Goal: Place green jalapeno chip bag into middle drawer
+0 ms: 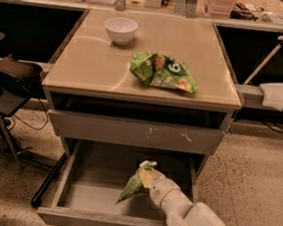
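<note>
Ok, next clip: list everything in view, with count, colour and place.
Small round bowl: one, white, tabletop's far left.
Crumpled snack bag with "6" logo: one, bright green, tabletop's middle.
Smooth tabletop: one, beige, centre.
Scratched drawer front: one, grey, below the tabletop.
Wide shallow open drawer: one, grey, pulled out below.
Crinkly foil chip bag: one, dark green, hanging over the open drawer's floor.
Gripper: one, white, above that drawer, fingers shut on the bag.
</note>
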Robot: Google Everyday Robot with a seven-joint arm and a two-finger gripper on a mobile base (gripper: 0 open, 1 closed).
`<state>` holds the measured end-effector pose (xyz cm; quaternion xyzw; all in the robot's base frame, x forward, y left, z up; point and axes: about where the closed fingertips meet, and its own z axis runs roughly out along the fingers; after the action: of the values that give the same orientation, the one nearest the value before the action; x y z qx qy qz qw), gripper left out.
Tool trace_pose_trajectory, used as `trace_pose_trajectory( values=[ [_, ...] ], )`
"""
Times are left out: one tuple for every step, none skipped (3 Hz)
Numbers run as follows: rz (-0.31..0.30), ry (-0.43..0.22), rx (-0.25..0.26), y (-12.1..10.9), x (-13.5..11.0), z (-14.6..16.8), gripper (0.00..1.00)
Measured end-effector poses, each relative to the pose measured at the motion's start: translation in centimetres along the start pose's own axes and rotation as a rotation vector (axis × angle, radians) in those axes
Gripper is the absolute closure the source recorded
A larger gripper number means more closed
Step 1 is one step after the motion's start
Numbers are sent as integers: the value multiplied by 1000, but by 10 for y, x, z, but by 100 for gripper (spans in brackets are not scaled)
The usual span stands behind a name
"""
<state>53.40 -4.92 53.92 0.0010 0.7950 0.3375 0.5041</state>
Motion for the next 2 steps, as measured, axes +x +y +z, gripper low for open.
trace_pose_trajectory(
  values=[
    [-68, -12, 41, -12, 0, 1, 100],
    [-68, -13, 39, -11, 0, 1, 81]
  ],
)
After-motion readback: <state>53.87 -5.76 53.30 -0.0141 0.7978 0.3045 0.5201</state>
